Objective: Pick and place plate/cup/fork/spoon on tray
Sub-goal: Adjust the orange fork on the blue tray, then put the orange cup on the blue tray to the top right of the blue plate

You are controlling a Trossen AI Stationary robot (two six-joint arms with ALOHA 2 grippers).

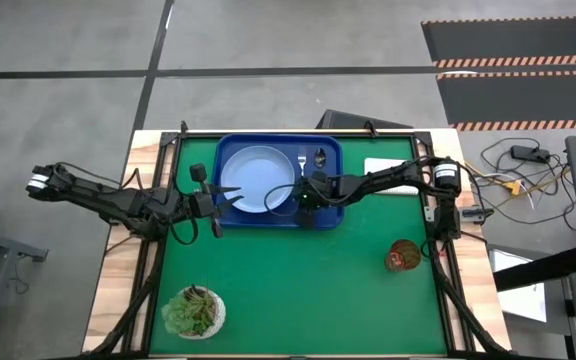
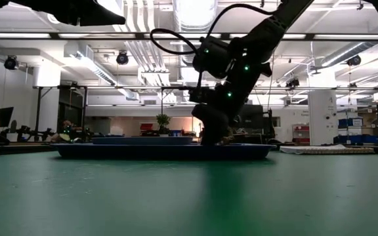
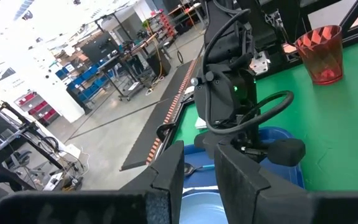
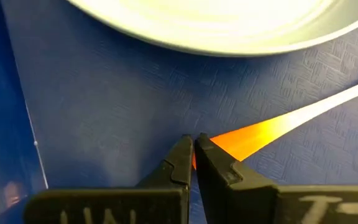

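The dark-blue tray [image 1: 230, 148] lies at the table's far middle, with the pale-blue plate [image 1: 256, 178] on its left half. The spoon [image 1: 320, 157] lies on the tray's far right part. The fork [image 4: 272, 127], with its orange handle, lies beside the plate on the tray's right part. My right gripper [image 1: 308, 196] [image 4: 194, 149] is low in the tray's near right corner, shut on the fork. My left gripper [image 1: 218, 200] hovers open and empty at the tray's left edge. The dark-red cup [image 1: 403, 255] stands upright on the table at the near right. My right gripper pinches the free end of the fork's orange handle [image 4: 219, 144] between its two fingertips. The fingers slant down from the table's right side into the tray. The fork runs away from the fingers, close over the tray floor; whether it touches the floor I cannot tell.
A potted green succulent [image 1: 193, 312] stands at the table's near left. A white pad [image 1: 383, 165] lies right of the tray. Open green table lies between the tray and the near edge. Cables run off the table's right side.
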